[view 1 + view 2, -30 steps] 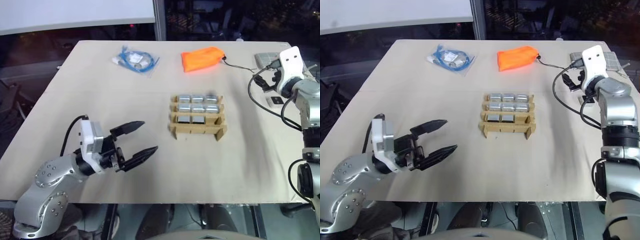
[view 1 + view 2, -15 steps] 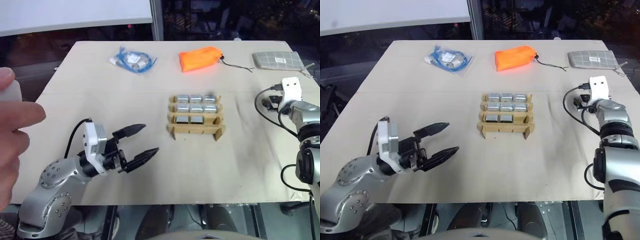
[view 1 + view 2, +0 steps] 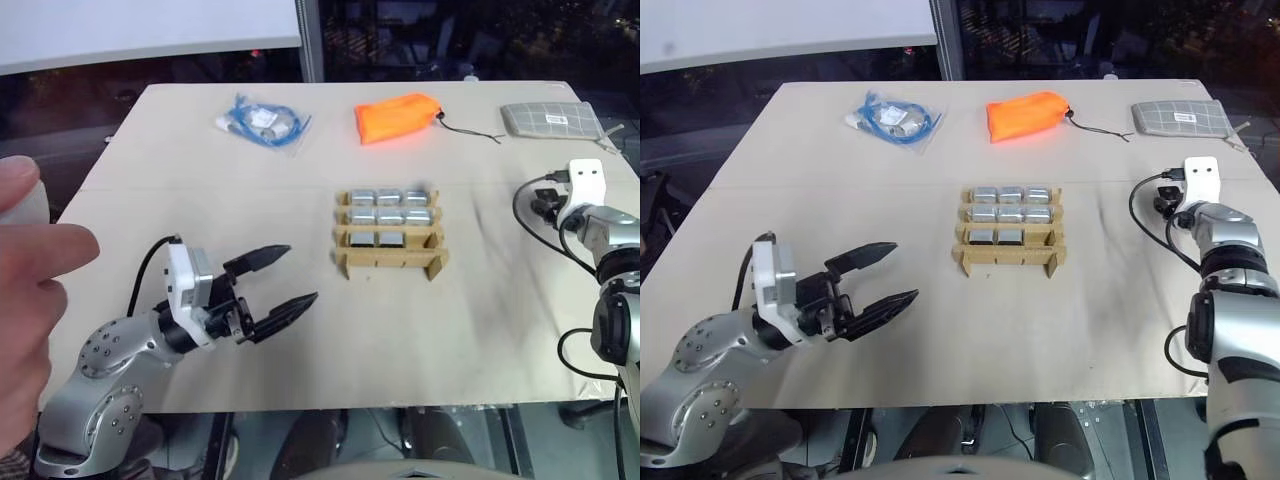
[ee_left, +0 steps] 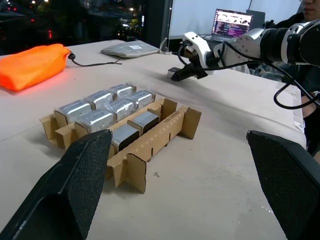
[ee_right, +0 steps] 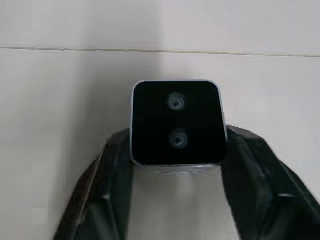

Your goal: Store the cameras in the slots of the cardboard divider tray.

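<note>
My right hand (image 5: 176, 155) is closing its fingers (image 5: 112, 170) around a camera (image 5: 176, 122) lying dark face up on the bench (image 3: 200, 200), out near the right edge and well apart from the cardboard divider tray (image 3: 390, 238). A second ago this hand was raised and wide apart beside the grey grid-patterned pouch (image 3: 552, 118); it has since come down, and the fingers are now touching the camera's two sides. I am judging the grasp as made or nearly made, so lifting is next. The tray is already carrying eight cameras (image 3: 391, 208) in its three rows, with one third-row slot free. My left hand (image 3: 275, 285) is hovering released, fingers spread, near the bench's front left.
</note>
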{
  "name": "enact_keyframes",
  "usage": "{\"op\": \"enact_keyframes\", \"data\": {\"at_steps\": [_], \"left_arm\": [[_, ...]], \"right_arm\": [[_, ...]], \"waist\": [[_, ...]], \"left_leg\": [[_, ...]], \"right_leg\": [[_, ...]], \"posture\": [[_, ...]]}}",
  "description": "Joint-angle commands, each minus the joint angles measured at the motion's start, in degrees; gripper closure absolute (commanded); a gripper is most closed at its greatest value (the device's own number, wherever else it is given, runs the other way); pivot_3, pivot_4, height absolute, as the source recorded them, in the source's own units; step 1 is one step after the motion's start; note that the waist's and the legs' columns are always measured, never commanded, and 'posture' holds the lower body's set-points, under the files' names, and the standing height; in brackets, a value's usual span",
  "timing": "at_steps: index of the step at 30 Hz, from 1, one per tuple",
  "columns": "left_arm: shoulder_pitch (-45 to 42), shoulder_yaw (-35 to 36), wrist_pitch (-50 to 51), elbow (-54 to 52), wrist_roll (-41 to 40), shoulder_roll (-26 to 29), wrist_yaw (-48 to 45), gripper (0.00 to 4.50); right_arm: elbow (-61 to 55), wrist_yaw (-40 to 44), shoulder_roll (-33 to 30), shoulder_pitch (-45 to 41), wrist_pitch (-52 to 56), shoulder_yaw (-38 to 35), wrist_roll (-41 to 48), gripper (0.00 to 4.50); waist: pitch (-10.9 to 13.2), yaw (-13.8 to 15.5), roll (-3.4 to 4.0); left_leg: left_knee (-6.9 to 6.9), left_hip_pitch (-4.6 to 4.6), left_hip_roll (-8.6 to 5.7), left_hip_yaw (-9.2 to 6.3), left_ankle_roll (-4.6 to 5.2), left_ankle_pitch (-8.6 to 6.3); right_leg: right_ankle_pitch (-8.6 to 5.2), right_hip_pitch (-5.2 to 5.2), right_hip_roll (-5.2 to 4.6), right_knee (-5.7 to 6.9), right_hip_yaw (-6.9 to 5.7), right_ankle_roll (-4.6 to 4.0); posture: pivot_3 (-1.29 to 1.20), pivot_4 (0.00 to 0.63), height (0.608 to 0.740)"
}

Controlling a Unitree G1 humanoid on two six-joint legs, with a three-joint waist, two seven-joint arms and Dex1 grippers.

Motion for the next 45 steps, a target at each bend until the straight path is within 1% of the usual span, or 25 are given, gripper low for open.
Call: {"op": "enact_keyframes", "data": {"at_steps": [1, 3, 4, 5, 6, 8, 9, 10, 12, 14, 17, 20, 22, 25, 37, 45], "left_arm": [[-1.6, 1.2, 1.3, -1.8, -1.6, 0.1, 2.7, 0.0], [-3.2, 1.1, 3.8, -2.0, -2.9, -0.2, 6.4, 0.0], [-4.8, 1.1, 6.5, -2.3, -5.8, -0.1, 8.8, 0.0], [-6.9, 1.2, 9.5, -2.4, -9.2, 0.2, 11.6, 0.0], [-9.2, 1.2, 12.4, -2.2, -12.7, 0.6, 14.2, 0.0], [-14.4, 0.8, 19.6, -1.1, -21.3, 2.3, 21.0, 0.0], [-17.3, 0.3, 22.3, 0.1, -26.1, 2.8, 23.5, 0.0], [-20.1, -0.4, 24.1, 1.2, -29.3, 2.9, 25.2, 0.0], [-25.8, -2.3, 27.6, 4.8, -36.5, 2.2, 29.9, 0.0], [-30.2, -4.4, 30.5, 8.0, -40.2, 1.4, 34.3, 0.0], [-34.5, -7.5, 34.6, 11.7, -44.0, 1.0, 37.9, 0.0], [-36.9, -8.4, 36.4, 15.3, -47.7, 0.2, 40.9, 0.0], [-37.9, -9.2, 38.1, 16.8, -48.8, 0.3, 41.9, 0.0], [-39.2, -9.6, 39.0, 18.2, -51.6, -0.4, 44.1, 0.0], [-41.0, -10.0, 40.4, 19.0, -51.5, -1.5, 45.0, 0.0], [-41.3, -9.7, 40.5, 19.2, -50.7, -1.8, 44.4, 0.0]], "right_arm": [[-3.3, 1.7, -1.5, 0.1, -2.1, 0.6, -0.6, 2.59], [-6.8, 3.2, -2.0, 1.5, -4.5, 1.4, -1.2, 2.59], [-13.3, 6.1, -2.6, 4.2, -7.0, 2.5, -1.4, 2.59], [-22.9, 9.8, -3.2, 8.4, -9.2, 3.6, -1.0, 2.59], [-34.6, 13.5, -3.7, 13.4, -9.2, 4.3, 0.7, 2.59], [-60.2, 19.6, -4.9, 24.1, -6.4, 5.5, 5.6, 2.59], [-71.8, 21.1, -5.4, 28.6, -3.6, 6.5, 7.8, 2.59], [-80.7, 21.3, -5.5, 31.7, -1.7, 7.6, 8.5, 2.59], [-93.6, 20.5, -4.8, 35.3, 0.9, 11.3, 8.1, 2.59], [-100.6, 19.6, -3.9, 36.5, 1.5, 14.9, 5.9, 2.59], [-104.4, 17.9, -1.5, 35.7, 2.8, 18.5, 3.9, 2.59], [-105.3, 17.1, 0.0, 34.9, 3.0, 20.4, 2.2, 2.59], [-105.5, 17.0, 0.6, 34.6, 2.3, 21.2, 1.0, 2.59], [-106.1, 16.8, 1.8, 34.0, 2.0, 21.8, 0.5, 2.59], [-105.8, 16.6, 5.0, 32.5, 2.4, 23.2, -1.5, 2.59], [-105.5, 17.1, 5.7, 32.5, 2.3, 23.1, -2.3, 2.59]], "waist": [[0.0, 0.0, 0.0], [0.0, 0.1, 0.0], [0.0, 0.0, 0.01], [0.0, 0.2, 0.01], [0.0, 0.5, 0.04], [0.0, 0.7, 0.1], [0.0, 0.3, 0.12], [0.0, 0.1, 0.19], [0.0, 0.0, 0.1], [0.0, -0.2, 0.1], [0.0, 0.4, 0.05], [0.0, 1.0, 0.04], [0.0, 1.5, 0.03], [0.0, 1.6, 0.03], [0.0, 1.6, 0.03], [0.0, 1.6, 0.03]], "left_leg": [[0.0, 0.01, 0.0, -0.01, 0.01, -0.01], [0.01, 0.0, 0.01, -0.04, 0.01, 0.0], [0.02, 0.0, 0.0, -0.04, 0.01, -0.01], [0.02, 0.0, 0.0, -0.03, 0.0, 0.0], [0.05, -0.05, 0.0, -0.09, 0.01, -0.01], [0.1, -0.16, 0.0, -0.24, 0.04, -0.03], [0.11, -0.18, 0.0, -0.31, 0.04, -0.04], [0.12, -0.12, 0.03, -0.3, 0.05, -0.05], [0.12, -0.12, 0.05, -0.35, 0.05, -0.06], [0.23, -0.06, 0.09, -0.33, 0.0, -0.08], [0.37, -0.01, 0.02, -0.3, -0.01, -0.07], [0.54, -0.03, 0.0, -0.31, -0.1, -0.02], [0.55, -0.05, 0.0, -0.33, -0.21, 0.05], [0.53, -0.1, 0.0, -0.32, -0.25, 0.07], [0.52, -0.11, 0.0, -0.31, -0.25, 0.07], [0.52, -0.11, 0.0, -0.31, -0.25, 0.07]], "right_leg": [[0.0, 0.0, 0.0, 0.02, 0.0, 0.0], [0.0, 0.0, 0.01, 0.03, -0.03, 0.0], [0.0, -0.01, 0.01, 0.04, -0.03, 0.0], [0.0, -0.01, 0.01, 0.04, -0.02, 0.01], [0.0, -0.04, 0.0, 0.06, -0.07, 0.01], [0.01, -0.08, -0.01, 0.08, -0.19, 0.05], [0.01, -0.11, -0.01, 0.13, -0.23, 0.06], [0.0, -0.09, 0.04, 0.13, -0.2, 0.06], [0.0, -0.1, 0.05, 0.17, -0.23, 0.07], [0.01, -0.04, 0.12, 0.22, -0.2, 0.08], [0.09, 0.05, 0.09, 0.24, -0.16, 0.2], [0.12, 0.06, 0.09, 0.24, -0.18, 0.23], [0.12, 0.02, 0.1, 0.24, -0.19, 0.23], [0.13, 0.01, 0.09, 0.24, -0.18, 0.22], [0.13, 0.01, 0.08, 0.22, -0.17, 0.22], [0.13, 0.01, 0.08, 0.22, -0.17, 0.21]], "posture": [[0.0, 0.15, 0.74], [0.0, 0.15, 0.74], [0.0, 0.15, 0.74], [0.0, 0.15, 0.74], [0.0, 0.15, 0.74], [0.0, 0.15, 0.74], [0.0, 0.15, 0.74], [0.0, 0.15, 0.74], [0.0, 0.15, 0.74], [0.0, 0.15, 0.74], [0.0, 0.15, 0.74], [0.0, 0.15, 0.74], [0.0, 0.15, 0.74], [0.0, 0.15, 0.74], [0.0, 0.15, 0.74], [0.0, 0.15, 0.74]]}}
